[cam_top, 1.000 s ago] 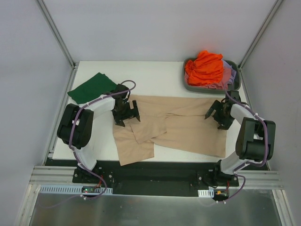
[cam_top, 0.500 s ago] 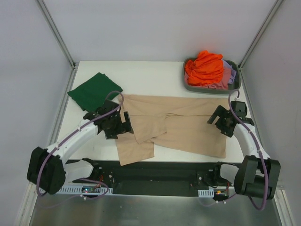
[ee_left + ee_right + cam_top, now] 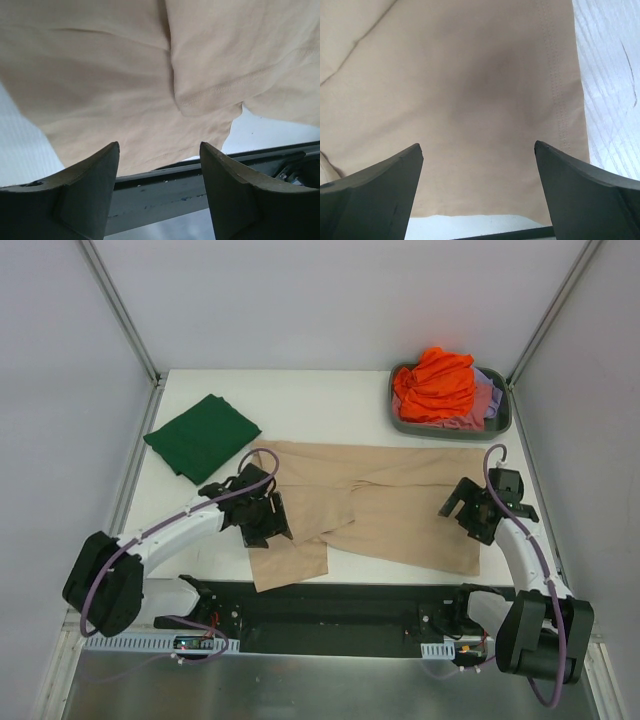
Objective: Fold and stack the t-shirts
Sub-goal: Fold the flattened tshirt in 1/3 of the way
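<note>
top external: high, near side, looking down, whole tabletop (image 3: 320,405) | left wrist: close over beige t-shirt (image 3: 100,75), toward near edge | right wrist: close over its hem | shared: beige t-shirt

Table (image 3: 320,410): spread tee (image 3: 390,502) at centre, one flap reaching toward 7 o'clock. 10 o'clock: folded tee (image 3: 202,435), apart from it. 1 o'clock: tub (image 3: 396,412), heaped tees (image 3: 435,385) in it. Left gripper (image 3: 270,522) over spread tee's 8 o'clock part, right gripper (image 3: 463,507) over its 3 o'clock edge.
</note>
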